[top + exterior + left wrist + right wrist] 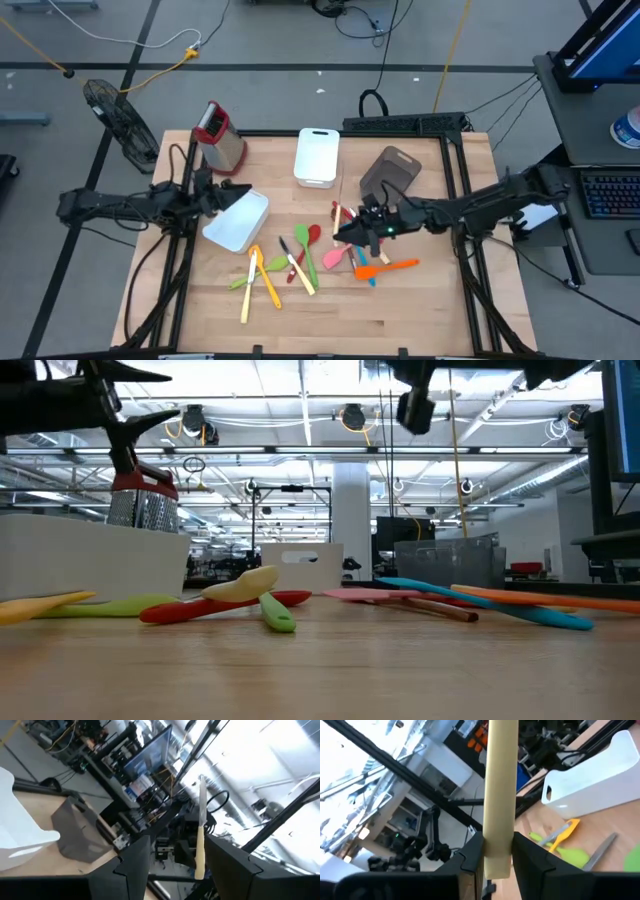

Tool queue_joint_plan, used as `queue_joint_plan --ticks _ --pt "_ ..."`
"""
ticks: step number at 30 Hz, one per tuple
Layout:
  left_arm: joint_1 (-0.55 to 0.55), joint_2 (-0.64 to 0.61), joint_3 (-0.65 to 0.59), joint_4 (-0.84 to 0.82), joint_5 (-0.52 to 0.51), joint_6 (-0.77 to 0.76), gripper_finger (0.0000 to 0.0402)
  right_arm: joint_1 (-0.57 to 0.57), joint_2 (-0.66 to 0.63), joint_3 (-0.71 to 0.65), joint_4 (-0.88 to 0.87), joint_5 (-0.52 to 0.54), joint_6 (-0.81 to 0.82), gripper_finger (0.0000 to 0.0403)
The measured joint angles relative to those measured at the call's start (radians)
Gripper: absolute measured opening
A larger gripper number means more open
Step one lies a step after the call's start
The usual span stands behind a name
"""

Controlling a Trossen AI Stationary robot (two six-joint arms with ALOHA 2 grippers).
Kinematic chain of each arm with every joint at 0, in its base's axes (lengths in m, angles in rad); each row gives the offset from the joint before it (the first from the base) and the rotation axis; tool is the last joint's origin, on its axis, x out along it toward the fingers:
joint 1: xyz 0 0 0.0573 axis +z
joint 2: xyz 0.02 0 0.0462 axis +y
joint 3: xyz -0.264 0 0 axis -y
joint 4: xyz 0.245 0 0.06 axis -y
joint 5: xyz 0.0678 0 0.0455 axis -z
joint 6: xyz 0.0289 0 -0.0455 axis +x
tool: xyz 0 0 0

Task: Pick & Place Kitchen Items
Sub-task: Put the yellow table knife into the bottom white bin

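My right gripper (345,228) hovers over the middle of the table, shut on a knife with a pale-yellow handle (499,780). In the left wrist view the knife (200,835) stands blade up. Below and around it, loose utensils lie flat on the wood: knives with pale-yellow handles, a yellow spatula, a green one (301,241), a red spoon (313,234), a pink one (334,259), a blue one (366,276) and an orange spatula (392,266). My left gripper (222,197) moves, part open, at the table's left, beside a white bin (238,222), with nothing between its fingers (131,866). My right gripper pinches the knife's pale-yellow handle (498,842) between its two fingers (472,854), close to the handle's butt end, which sticks out just past them. The gripper comes in about level from the table's right. The knife stands roughly upright, blade upward, lifted clear of the table.
A second white bin (317,157) and a grey bin (390,172) stand at the table's far side. A steel grater with a red top (221,136) is at the far left. Bare wood lies along the near edge (320,325).
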Motion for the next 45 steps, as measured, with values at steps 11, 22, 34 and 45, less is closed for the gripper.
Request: queue_joint_plan --ticks 11,22,34,45 --pt "-0.056 0.383 0.284 0.0 0.055 0.113 0.0191 -0.078 0.164 0.0 0.23 -0.145 0.082 0.0067" --pt "-0.061 0.719 0.501 -0.003 0.167 0.091 0.0191 -0.088 0.161 0.0 0.288 -0.227 0.071 0.0067" --pt "-0.061 0.955 0.713 -0.001 0.341 0.087 0.0191 -0.087 0.163 0.0 0.363 -0.306 0.082 0.0067" --pt "-0.06 1.078 0.818 -0.001 0.399 0.087 0.0191 -0.087 0.163 0.001 0.362 -0.307 0.078 0.0067"
